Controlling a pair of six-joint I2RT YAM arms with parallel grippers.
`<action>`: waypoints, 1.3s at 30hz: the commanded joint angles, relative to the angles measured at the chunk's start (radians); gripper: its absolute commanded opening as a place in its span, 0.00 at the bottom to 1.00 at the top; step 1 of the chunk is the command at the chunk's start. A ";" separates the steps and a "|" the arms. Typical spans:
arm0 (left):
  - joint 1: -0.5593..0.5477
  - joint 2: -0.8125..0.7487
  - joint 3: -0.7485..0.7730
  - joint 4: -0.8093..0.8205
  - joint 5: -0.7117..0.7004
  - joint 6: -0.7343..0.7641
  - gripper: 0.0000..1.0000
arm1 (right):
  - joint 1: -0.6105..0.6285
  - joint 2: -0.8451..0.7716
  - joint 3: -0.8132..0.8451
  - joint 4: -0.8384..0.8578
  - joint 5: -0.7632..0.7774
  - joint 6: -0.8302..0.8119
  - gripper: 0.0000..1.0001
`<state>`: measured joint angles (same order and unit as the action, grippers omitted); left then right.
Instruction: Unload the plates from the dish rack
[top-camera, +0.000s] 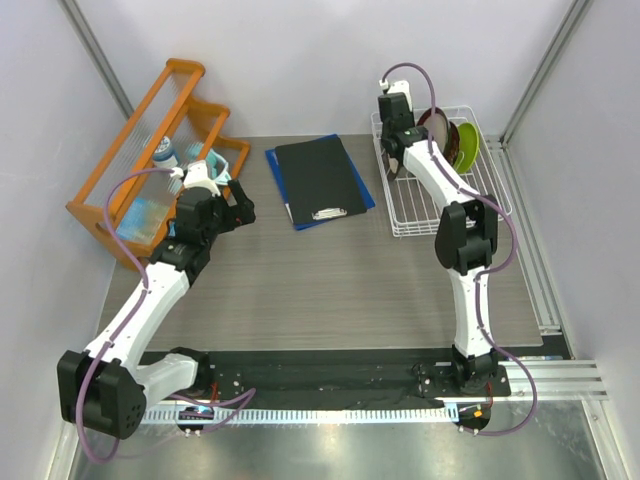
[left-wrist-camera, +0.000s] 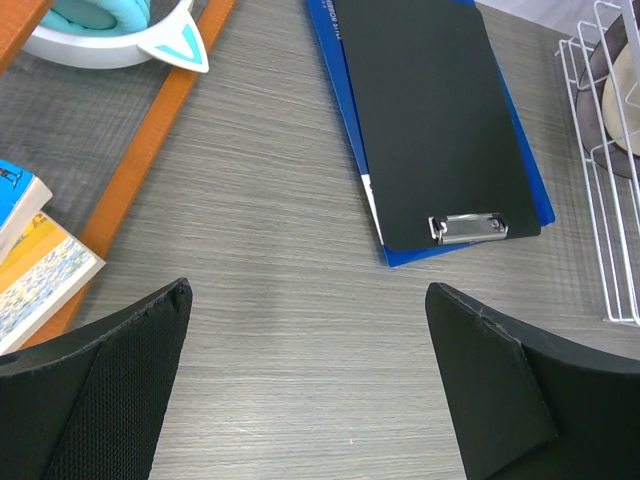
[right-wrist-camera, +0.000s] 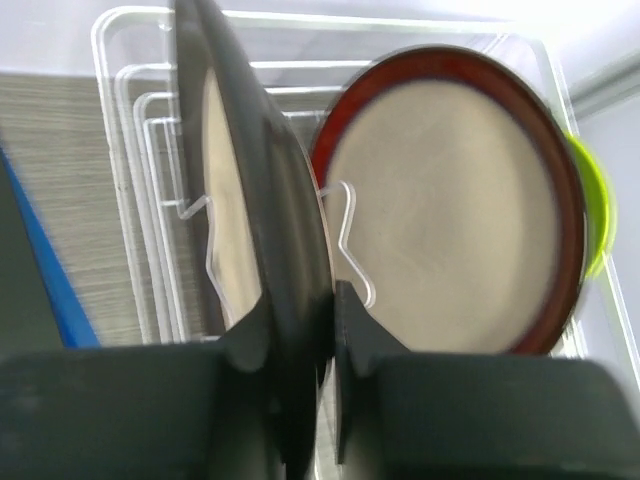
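The white wire dish rack (top-camera: 440, 205) stands at the back right; it also shows in the right wrist view (right-wrist-camera: 130, 200). Several plates stand upright between its tines. The plate with the dark brown-grey rim (right-wrist-camera: 255, 190) is seen edge-on. My right gripper (right-wrist-camera: 310, 310) is shut on its rim, one finger on each face. The plate with the dark red rim (right-wrist-camera: 450, 210) stands just behind it, its cream face showing. In the top view my right gripper (top-camera: 397, 140) is over the rack's left end. My left gripper (left-wrist-camera: 308, 290) is open and empty above the bare table, also in the top view (top-camera: 238, 205).
A lime-green plate (right-wrist-camera: 592, 220) stands behind the red-rimmed plate, also in the top view (top-camera: 470, 146). A black clipboard on a blue folder (top-camera: 320, 180) lies mid-table. The orange wooden shelf rack (top-camera: 150, 130) with books stands at the back left, beside my left gripper.
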<state>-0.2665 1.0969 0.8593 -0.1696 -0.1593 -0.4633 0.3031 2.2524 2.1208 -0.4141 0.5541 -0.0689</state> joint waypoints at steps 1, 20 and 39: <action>-0.004 0.004 0.004 0.045 -0.020 0.014 0.99 | 0.024 0.016 0.054 0.014 0.053 -0.035 0.01; -0.011 -0.015 0.021 0.010 -0.036 0.000 1.00 | 0.148 -0.217 -0.091 0.308 0.435 -0.266 0.01; -0.013 -0.046 -0.049 0.125 0.185 -0.124 0.99 | 0.257 -0.654 -0.254 -0.120 0.131 0.145 0.01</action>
<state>-0.2749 1.1004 0.8581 -0.1658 -0.0849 -0.5213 0.5049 1.7622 1.8812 -0.4522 0.8455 -0.1204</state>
